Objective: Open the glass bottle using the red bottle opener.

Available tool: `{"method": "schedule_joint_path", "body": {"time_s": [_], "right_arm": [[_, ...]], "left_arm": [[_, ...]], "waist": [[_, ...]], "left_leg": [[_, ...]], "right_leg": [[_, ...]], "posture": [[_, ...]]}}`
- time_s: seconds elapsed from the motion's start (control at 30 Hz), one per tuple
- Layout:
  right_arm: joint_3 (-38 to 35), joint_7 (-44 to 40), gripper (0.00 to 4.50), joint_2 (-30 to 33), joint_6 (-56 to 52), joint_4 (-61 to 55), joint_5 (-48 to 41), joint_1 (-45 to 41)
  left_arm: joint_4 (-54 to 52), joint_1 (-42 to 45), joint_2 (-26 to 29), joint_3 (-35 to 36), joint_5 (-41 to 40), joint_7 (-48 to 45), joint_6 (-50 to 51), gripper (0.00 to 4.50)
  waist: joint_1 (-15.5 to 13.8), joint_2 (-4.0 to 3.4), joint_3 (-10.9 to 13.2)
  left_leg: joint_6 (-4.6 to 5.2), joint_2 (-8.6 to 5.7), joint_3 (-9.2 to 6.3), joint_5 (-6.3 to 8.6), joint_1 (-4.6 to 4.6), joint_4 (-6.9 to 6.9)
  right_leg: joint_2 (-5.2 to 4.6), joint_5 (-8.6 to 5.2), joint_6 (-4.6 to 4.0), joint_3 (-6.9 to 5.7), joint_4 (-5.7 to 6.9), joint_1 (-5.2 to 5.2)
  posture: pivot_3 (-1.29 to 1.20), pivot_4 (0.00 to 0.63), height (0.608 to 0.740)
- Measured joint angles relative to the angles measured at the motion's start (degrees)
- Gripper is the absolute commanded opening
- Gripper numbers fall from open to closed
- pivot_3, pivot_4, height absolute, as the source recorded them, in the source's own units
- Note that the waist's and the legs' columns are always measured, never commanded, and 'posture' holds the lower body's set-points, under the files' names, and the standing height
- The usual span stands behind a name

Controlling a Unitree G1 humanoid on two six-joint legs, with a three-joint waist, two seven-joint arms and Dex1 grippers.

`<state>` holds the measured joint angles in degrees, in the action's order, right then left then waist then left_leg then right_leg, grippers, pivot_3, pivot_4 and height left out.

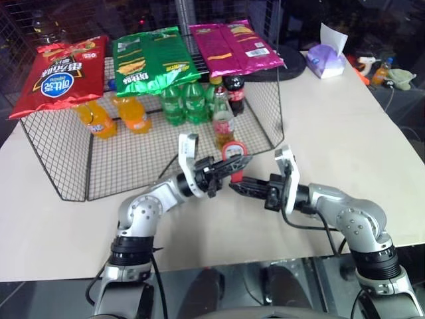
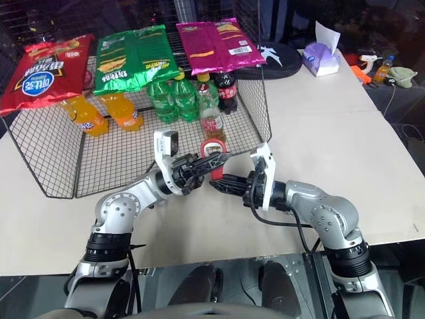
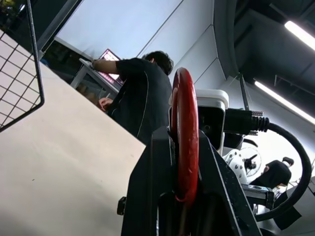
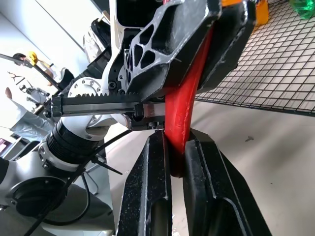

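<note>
**Now both grippers on the opener**

Head view: left gripper [image 1: 224, 174] and right gripper [image 1: 238, 185] both clamp the flat red ring-headed bottle opener [image 1: 234, 151] above the white table [image 1: 345, 153], just before the wire basket's front edge; the small amber glass bottle [image 1: 223, 125] stands inside. Right wrist view: fingers [image 4: 147, 196] pinch the handle.

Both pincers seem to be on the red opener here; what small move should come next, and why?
Probably the left pincer should let go: the right pincer is shut on the handle of the flat red ring-headed bottle opener, and the small clear glass bottle stands capped in the wire basket.
</note>
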<state>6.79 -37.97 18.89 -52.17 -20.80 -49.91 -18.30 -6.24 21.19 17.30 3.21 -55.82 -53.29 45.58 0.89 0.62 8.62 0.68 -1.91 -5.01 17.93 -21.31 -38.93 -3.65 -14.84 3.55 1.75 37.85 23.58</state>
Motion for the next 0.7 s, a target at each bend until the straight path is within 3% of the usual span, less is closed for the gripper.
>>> {"method": "schedule_joint_path", "body": {"time_s": [0.13, 0.5, 0.7], "right_arm": [[-0.13, -0.12, 0.07, -0.01, 0.04, 0.31, 0.02, 0.0], [-1.7, 3.39, 0.0, 0.01, 1.25, 1.54, 2.73, 1.32], [-7.0, 7.86, 0.0, -0.12, 5.06, 2.6, 6.01, 3.2]], "left_arm": [[0.01, 0.0, -0.33, 0.02, 0.51, 0.02, -0.33, 0.0], [-0.11, -0.14, -0.67, 0.19, 2.9, 1.27, -2.67, 4.45], [-2.96, -3.13, 1.33, 0.37, 7.73, 2.43, -7.07, 4.45]], "waist": [[0.0, 0.0, 0.0], [-0.05, 0.0, 0.0], [-0.07, -0.01, 0.0]], "left_leg": [[0.0, 0.0, 0.0, 0.0, 0.0, 0.0], [0.0, -0.01, 0.01, 0.0, -0.01, 0.0], [0.0, -0.01, 0.02, 0.0, -0.01, 0.0]], "right_leg": [[0.0, 0.0, 0.0, 0.0, 0.0, 0.0], [-0.01, 0.0, 0.0, 0.0, -0.01, 0.0], [-0.01, 0.0, 0.0, 0.02, 0.0, 0.0]], "posture": [[0.0, 0.15, 0.74], [0.0, 0.15, 0.74], [0.0, 0.15, 0.74]]}}
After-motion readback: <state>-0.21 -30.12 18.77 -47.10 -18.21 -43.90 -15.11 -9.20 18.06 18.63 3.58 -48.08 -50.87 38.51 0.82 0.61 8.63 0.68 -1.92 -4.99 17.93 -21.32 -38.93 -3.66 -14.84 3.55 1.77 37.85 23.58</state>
